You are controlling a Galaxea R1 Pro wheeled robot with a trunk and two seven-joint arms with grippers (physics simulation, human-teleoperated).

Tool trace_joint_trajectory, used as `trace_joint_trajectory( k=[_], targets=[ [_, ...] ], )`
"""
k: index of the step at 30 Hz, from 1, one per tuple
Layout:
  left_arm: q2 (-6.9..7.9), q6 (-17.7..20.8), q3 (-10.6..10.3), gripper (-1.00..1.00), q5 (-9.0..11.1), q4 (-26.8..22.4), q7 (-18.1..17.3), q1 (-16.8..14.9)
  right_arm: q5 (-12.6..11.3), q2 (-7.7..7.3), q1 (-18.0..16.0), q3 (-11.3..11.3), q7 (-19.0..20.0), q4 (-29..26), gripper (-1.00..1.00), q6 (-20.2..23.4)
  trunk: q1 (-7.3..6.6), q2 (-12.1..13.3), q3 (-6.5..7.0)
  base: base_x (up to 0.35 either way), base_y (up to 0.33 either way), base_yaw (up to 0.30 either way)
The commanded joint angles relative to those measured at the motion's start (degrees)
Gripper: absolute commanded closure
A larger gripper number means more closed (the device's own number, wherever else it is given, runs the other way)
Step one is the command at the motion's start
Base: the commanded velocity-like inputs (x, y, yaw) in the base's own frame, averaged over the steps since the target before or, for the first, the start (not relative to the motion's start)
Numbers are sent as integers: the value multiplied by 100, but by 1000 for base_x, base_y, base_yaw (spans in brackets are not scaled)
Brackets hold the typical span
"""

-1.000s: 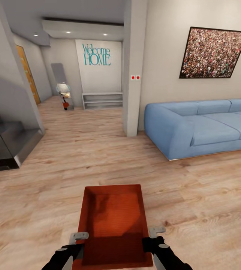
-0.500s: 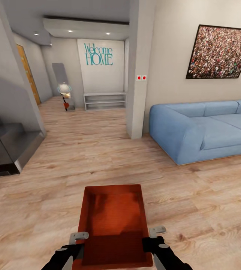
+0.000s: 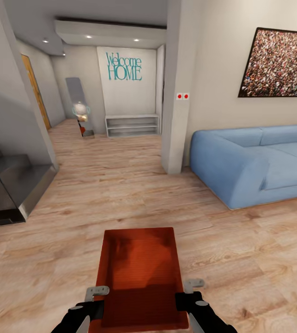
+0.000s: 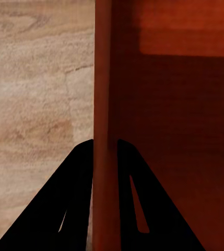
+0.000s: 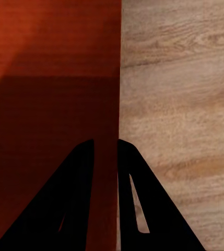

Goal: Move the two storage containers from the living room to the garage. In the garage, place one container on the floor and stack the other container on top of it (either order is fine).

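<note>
An orange-red storage container (image 3: 140, 273) was held at the bottom centre of the head view, above the light wood plank floor (image 3: 120, 194). Its left wall was clamped between the fingers of the left gripper (image 4: 105, 157), and its right wall was pinched by the right gripper (image 5: 106, 154). A blue sofa (image 3: 254, 162) was seen at the right, under a framed picture (image 3: 280, 64). A "Welcome HOME" sign (image 3: 124, 66) was seen on the far wall, above a low white shelf (image 3: 132, 126). Dark stairs (image 3: 5, 185) were seen at the left.
</note>
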Motion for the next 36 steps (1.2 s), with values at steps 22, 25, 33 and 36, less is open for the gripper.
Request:
trace_joint_trajectory(
  k=[22, 25, 33, 36],
  targets=[
    [14, 30, -57, 100, 128, -273, 73, 0, -75, -3, -6, 31, -25, -67, 100, 17, 2, -2, -6, 276, 244, 0],
    [15, 32, -54, 100, 131, -284, 73, 0, -73, -3, -6, 31, -25, -69, 100, 17, 2, -2, -6, 276, 244, 0],
    [13, 34, -58, 100, 134, -302, 73, 0, -73, -3, -6, 31, -25, -71, 100, 17, 2, -2, -6, 276, 244, 0],
    [13, 34, -60, 100, 134, -313, 73, 0, -73, -3, -6, 31, -25, -72, 100, 17, 2, -2, -6, 276, 244, 0]
  ],
)
